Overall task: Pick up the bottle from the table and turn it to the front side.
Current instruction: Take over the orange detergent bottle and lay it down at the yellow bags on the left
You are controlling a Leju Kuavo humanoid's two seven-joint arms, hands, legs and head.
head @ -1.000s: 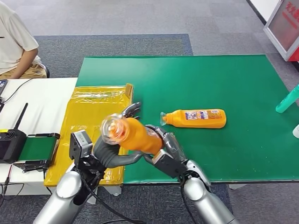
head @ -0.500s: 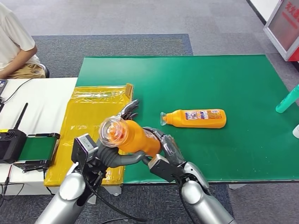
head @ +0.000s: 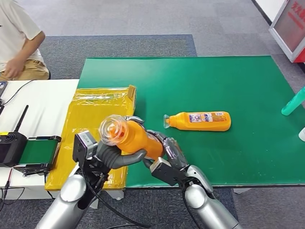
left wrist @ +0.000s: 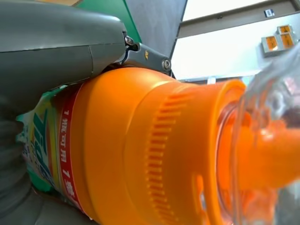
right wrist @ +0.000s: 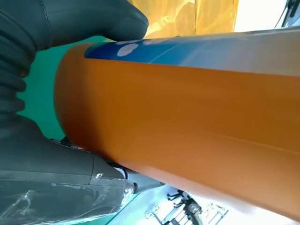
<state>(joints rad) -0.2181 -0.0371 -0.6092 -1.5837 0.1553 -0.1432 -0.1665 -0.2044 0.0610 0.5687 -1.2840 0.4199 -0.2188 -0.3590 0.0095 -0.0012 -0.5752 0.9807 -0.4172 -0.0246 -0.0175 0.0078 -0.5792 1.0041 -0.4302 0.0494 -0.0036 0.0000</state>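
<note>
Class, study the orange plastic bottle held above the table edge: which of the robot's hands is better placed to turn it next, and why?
Probably the left hand: it wraps the orange plastic bottle near its clear-capped neck, while the right hand steadies the base end.

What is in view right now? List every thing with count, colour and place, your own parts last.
held bottle: one, orange with a clear cap, lifted above the table's near edge, between both hands
second bottle: one, orange, lying on its side mid-table
table: one, green top
padded bag: one, yellow, at the table's left edge
teal object: one, at the right edge
side table: one, white, to the left
black device: one, with an antenna, on the side table
person: one, white shirt, seated far left
left hand: grips the cap end
right hand: holds the base end
</note>
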